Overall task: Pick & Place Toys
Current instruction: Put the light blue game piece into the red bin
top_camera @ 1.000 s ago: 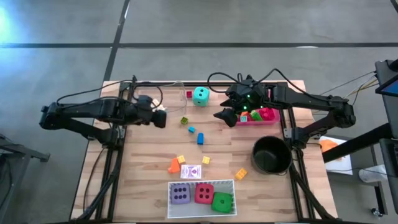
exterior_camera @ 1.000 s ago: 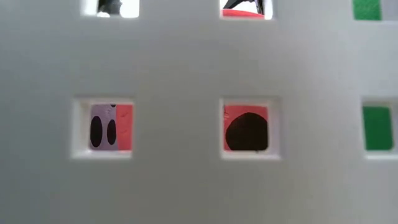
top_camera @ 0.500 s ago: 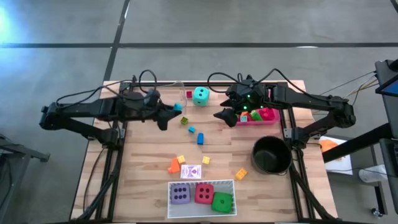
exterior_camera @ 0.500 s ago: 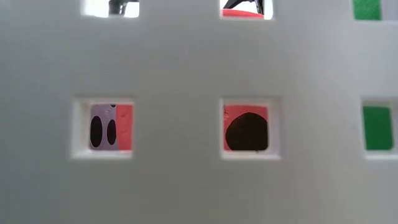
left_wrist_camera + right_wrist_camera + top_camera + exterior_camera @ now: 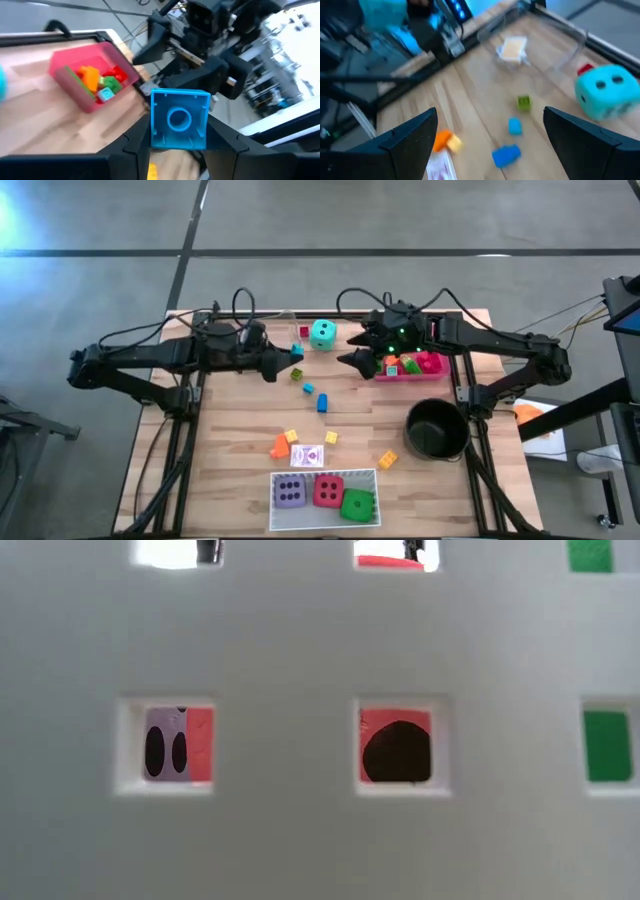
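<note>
Clamping a blue block (image 5: 179, 119), left gripper (image 5: 288, 359) mid-table.

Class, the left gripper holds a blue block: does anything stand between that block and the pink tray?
Yes. The right gripper, open, hangs at the pink tray's near edge, directly between it and the blue block held by the left gripper.

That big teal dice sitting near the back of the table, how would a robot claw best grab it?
From straight above, I'd guess, with the fingers closing on two opposite flat sides of the teal dice. It sits square on the wooden table with room around it; only a small red block lies close beside it, so the other two sides look safer.
</note>
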You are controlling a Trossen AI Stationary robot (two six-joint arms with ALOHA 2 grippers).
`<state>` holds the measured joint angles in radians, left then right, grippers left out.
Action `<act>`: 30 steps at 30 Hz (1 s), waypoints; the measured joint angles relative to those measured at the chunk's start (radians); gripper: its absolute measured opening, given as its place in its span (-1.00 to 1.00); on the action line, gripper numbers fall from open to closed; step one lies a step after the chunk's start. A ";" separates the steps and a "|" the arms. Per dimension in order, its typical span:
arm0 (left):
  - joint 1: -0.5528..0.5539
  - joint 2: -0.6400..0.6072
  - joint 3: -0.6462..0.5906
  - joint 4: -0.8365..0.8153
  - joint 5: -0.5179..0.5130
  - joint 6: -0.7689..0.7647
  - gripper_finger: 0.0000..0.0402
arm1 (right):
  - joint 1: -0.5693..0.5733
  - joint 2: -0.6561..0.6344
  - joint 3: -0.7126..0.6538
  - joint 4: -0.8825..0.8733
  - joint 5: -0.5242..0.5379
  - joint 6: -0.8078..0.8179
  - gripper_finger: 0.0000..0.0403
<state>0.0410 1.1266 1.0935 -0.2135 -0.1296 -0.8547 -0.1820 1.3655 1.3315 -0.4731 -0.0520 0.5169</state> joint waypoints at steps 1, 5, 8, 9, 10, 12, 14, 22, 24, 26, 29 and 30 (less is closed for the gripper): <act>0.000 0.006 0.000 0.024 0.004 -0.012 -0.33 | -0.001 0.001 0.000 0.026 -0.005 0.007 0.77; 0.000 0.009 0.000 0.089 0.019 -0.044 -0.33 | 0.019 0.001 0.004 0.165 -0.010 -0.036 0.77; 0.000 0.008 0.001 0.136 0.019 -0.062 -0.33 | 0.052 -0.001 0.005 0.291 -0.010 -0.190 0.77; 0.000 0.008 0.001 0.153 0.022 -0.069 -0.33 | 0.067 -0.001 0.005 0.328 -0.002 -0.260 0.77; 0.000 0.008 0.001 0.171 0.029 -0.071 -0.33 | 0.080 -0.002 0.005 0.357 0.003 -0.324 0.77; 0.000 0.009 0.001 0.201 0.035 -0.076 -0.33 | 0.107 -0.002 0.005 0.405 0.040 -0.425 0.77; 0.000 0.010 0.001 0.206 0.037 -0.086 -0.33 | 0.132 0.005 0.005 0.446 0.110 -0.485 0.77; 0.001 0.010 0.000 0.224 0.037 -0.089 -0.33 | 0.156 0.027 0.005 0.598 0.210 -0.476 0.77; 0.006 0.010 0.000 0.237 0.037 -0.090 -0.33 | 0.156 0.042 0.005 0.601 0.186 -0.492 0.77; 0.011 0.017 0.000 0.252 0.037 -0.111 -0.33 | 0.160 0.056 0.005 0.598 0.155 -0.533 0.77; 0.025 0.043 -0.001 0.287 0.060 -0.149 -0.33 | 0.176 0.073 0.005 0.618 0.150 -0.609 0.77; 0.027 0.056 -0.001 0.314 0.075 -0.150 -0.33 | 0.180 0.073 0.005 0.627 0.149 -0.638 0.76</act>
<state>0.0683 1.1822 1.0926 0.1001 -0.0543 -1.0042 -0.0024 1.4387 1.3369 0.1539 0.0975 -0.1210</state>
